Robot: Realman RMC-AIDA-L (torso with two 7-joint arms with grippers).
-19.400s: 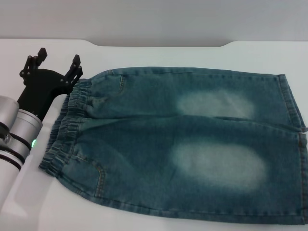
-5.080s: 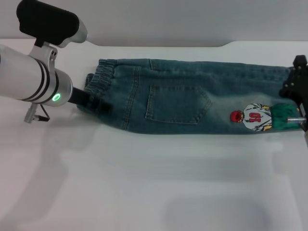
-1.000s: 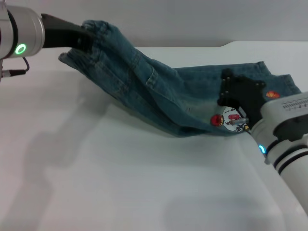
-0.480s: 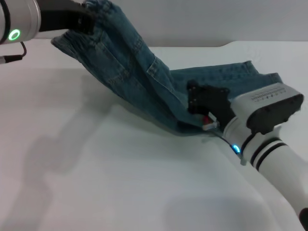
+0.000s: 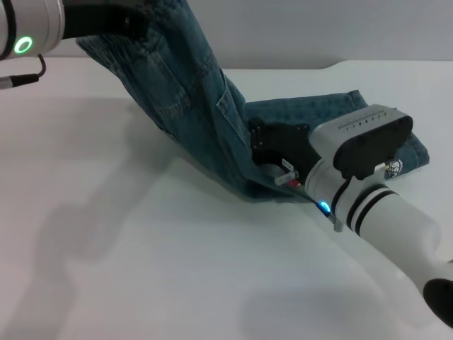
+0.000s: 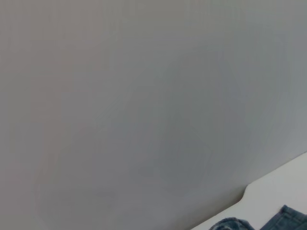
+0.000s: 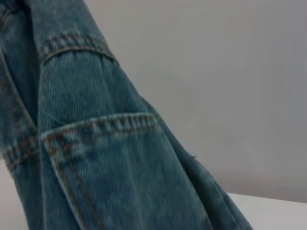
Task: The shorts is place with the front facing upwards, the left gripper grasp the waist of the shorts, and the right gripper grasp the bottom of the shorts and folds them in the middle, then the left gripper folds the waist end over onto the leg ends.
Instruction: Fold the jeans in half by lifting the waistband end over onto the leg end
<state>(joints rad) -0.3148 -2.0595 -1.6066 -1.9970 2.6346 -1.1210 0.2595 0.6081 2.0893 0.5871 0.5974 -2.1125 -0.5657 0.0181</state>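
Observation:
The shorts (image 5: 191, 92) are blue-green denim folded lengthwise, with the back pocket seam showing. My left gripper (image 5: 134, 21), at the upper left of the head view, is shut on the waist and holds it high above the table. From there the denim hangs in a slope down to the table. The leg ends (image 5: 403, 145) lie flat at the right. My right gripper (image 5: 272, 152) sits low against the shorts where the hanging part meets the flat part. The left part of the right wrist view is filled with the shorts, with a pocket seam showing. A strip of the shorts (image 6: 288, 216) shows in the left wrist view.
The white table (image 5: 141, 255) stretches in front of and to the left of the shorts. Its back edge meets a grey wall (image 5: 318, 28). My right arm (image 5: 382, 219) reaches in diagonally from the lower right across the table.
The left gripper has lifted the waist higher and carried it a little to the right. The right arm has slid left along the shorts, from the leg ends toward the middle.

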